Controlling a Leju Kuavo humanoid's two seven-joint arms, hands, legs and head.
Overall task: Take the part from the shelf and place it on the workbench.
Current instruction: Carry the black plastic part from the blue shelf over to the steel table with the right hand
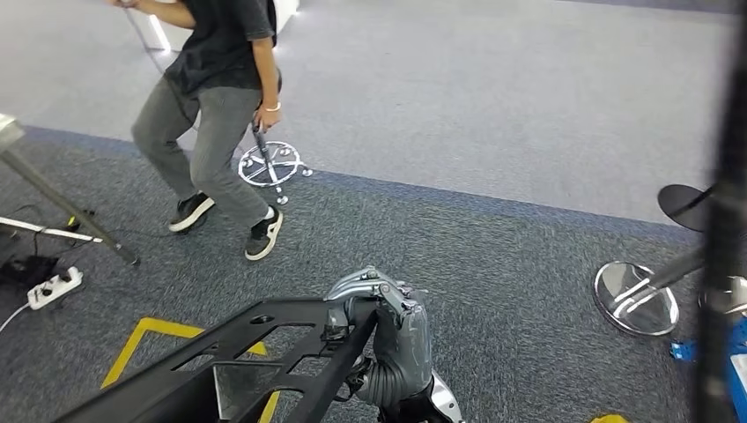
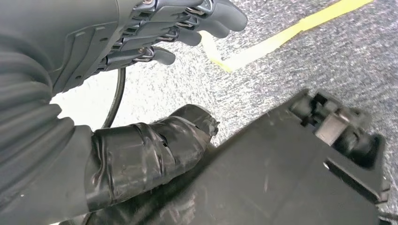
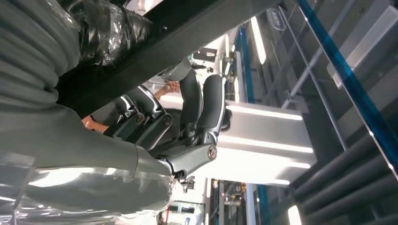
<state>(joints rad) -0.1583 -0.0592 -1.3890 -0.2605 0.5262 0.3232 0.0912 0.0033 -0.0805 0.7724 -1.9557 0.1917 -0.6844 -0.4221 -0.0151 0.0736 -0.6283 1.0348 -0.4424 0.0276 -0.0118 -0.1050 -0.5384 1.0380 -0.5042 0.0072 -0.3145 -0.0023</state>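
Fingers of the right hand were curled over the top edge of the part, a long black frame with cut-out holes. The hand held that frame at its far-right end, in the low middle of the head view. From there the part ran down and to the left, out past the picture's bottom edge. It hung in the air above the grey carpet floor and a yellow tape line.

In the right wrist view, the right hand closed around a dark bar of the part, with its fingers bent over it.

In the left wrist view, the thick thumb of the left hand, wrapped in black tape, lay against the flat black side of the part. The darker fingers were spread above the part and stood apart from it. This hand did not grip the part.

A person in a dark shirt and grey trousers sat on a wheeled stool well beyond the part. A white power strip lay on the floor at the left. A round shiny stool base stood at the right.
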